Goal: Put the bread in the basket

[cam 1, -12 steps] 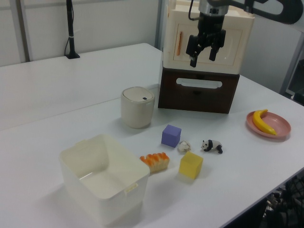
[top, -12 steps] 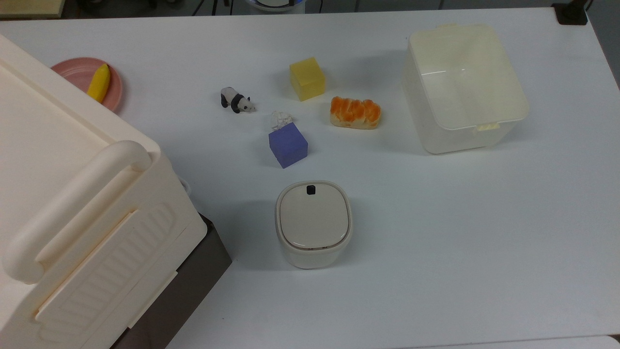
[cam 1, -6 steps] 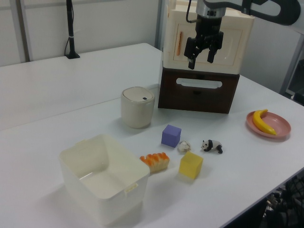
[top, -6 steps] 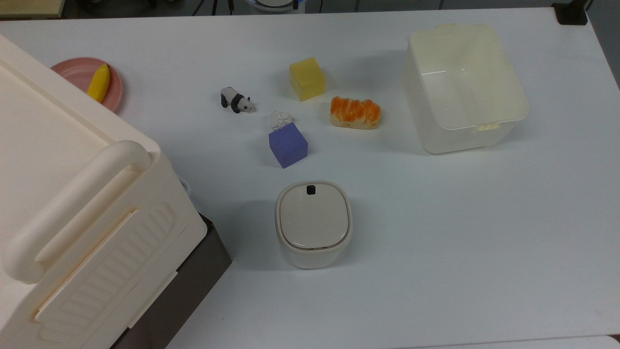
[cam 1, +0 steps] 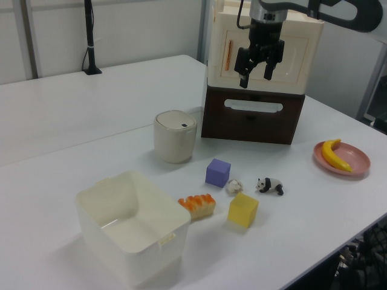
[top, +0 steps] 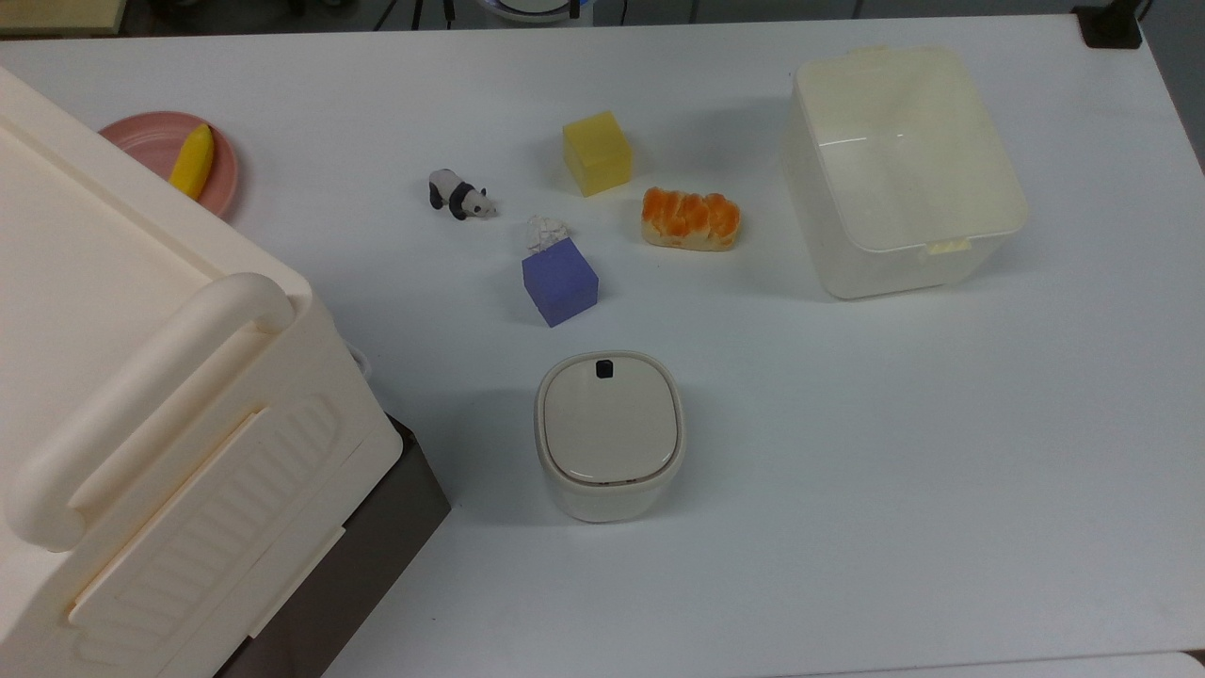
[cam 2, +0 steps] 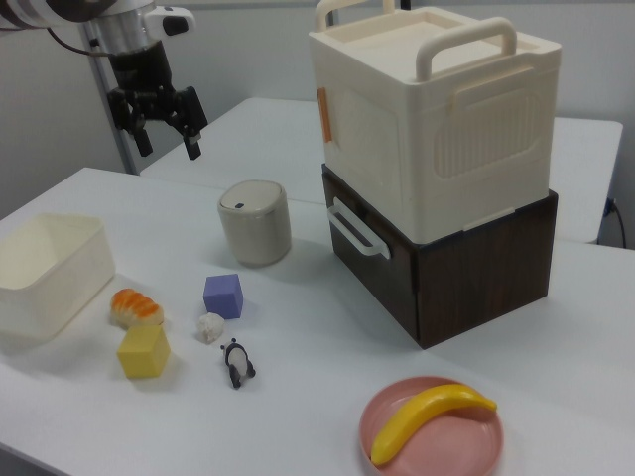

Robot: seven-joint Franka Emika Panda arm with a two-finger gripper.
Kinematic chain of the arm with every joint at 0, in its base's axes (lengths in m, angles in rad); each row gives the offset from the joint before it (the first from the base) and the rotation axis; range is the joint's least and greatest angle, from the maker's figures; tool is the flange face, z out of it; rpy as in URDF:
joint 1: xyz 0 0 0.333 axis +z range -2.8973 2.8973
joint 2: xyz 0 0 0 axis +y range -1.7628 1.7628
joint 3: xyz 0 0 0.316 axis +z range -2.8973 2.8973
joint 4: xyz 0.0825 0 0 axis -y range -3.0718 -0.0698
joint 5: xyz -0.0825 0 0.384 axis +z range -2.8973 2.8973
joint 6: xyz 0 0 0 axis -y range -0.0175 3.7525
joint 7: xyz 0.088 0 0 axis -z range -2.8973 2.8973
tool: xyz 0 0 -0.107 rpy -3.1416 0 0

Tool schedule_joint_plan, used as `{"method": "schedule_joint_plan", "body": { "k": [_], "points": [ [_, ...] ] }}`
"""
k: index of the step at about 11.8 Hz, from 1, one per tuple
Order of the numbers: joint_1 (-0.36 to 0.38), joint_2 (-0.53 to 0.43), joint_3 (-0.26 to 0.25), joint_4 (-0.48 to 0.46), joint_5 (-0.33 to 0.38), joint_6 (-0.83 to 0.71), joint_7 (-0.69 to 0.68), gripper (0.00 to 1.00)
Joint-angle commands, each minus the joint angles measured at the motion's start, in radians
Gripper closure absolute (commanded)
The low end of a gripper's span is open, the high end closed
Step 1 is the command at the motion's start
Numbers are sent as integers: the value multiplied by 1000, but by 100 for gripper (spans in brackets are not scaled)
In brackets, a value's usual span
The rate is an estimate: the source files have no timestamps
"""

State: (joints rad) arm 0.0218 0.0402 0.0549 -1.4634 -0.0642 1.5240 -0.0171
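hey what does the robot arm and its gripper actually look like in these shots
The arm's links are white with dark joints, ending in a silver-grey wrist section. Below it sits an all-black two-finger gripper, its two black fingers slim and splayed apart. A thin dark cable runs alongside the wrist in the left view.

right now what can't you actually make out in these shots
- Brown cabinet: in the top view, mostly hidden under the big cream handled box, which the picture's left edge also cuts off.
- Basket: cut off by the right view's left edge; its floor is hidden by its own near wall.
- Bread: underside hidden in every view.
- Small white lump by the purple cube: too small to identify.
- Arm above the open claw: cut off by the left view's top edge.
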Motion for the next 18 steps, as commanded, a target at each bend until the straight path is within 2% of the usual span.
{"method": "schedule_joint_plan", "body": {
  "k": [1,18],
  "points": [
    [10,-17,-4,-18,-17,-2,-12,0],
    [13,-22,0,-18,-13,19,-6,0]
  ]
}}
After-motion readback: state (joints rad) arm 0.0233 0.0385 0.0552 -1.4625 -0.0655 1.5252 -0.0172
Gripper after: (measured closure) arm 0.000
